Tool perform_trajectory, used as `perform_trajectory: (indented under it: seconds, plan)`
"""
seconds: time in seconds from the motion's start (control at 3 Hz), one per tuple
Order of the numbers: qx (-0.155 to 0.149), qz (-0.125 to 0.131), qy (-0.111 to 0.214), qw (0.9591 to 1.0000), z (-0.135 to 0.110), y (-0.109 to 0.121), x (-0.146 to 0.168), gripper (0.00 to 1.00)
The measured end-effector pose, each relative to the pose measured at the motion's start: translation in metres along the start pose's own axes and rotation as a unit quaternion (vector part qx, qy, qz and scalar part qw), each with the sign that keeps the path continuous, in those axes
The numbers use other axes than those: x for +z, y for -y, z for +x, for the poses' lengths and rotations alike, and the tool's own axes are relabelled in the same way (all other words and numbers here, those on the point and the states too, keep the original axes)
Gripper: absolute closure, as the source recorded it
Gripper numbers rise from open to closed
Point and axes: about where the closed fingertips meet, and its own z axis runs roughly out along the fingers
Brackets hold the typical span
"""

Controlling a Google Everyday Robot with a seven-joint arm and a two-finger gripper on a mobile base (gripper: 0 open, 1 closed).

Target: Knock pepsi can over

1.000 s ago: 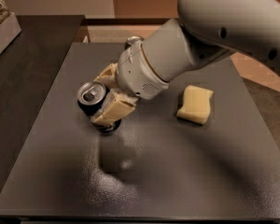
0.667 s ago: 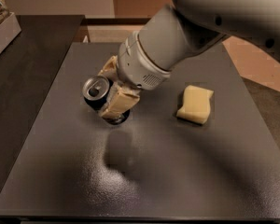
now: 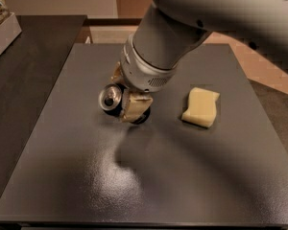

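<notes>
Gripper (image 3: 126,98) against pepsi can (image 3: 110,98) | cans: 1 | yellow sponge (image 3: 201,108): 1

A dark grey table (image 3: 182,186) fills most of the frame; a pale yellow sponge (image 3: 201,108) lies flat right of centre; a white bin (image 3: 2,32) sits on a darker counter (image 3: 33,75) at upper left; the gripper (image 3: 127,104) hangs left of the sponge, near mid-frame.

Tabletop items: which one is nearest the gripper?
The pepsi can, silver top showing, sits right against the gripper. The pale yellow block lies well apart.
</notes>
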Motion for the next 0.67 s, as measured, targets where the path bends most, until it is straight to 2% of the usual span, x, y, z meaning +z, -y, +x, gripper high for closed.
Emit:
perform_trajectory:
  seconds: [0.33,0.67]
  plan:
    - [-0.031,-0.004,-0.044,0.9985,0.0054,-0.0043,0.0033,1.00]
    - [-0.062,-0.008,-0.076,0.9952,0.0053,-0.0105,0.0066,0.82]
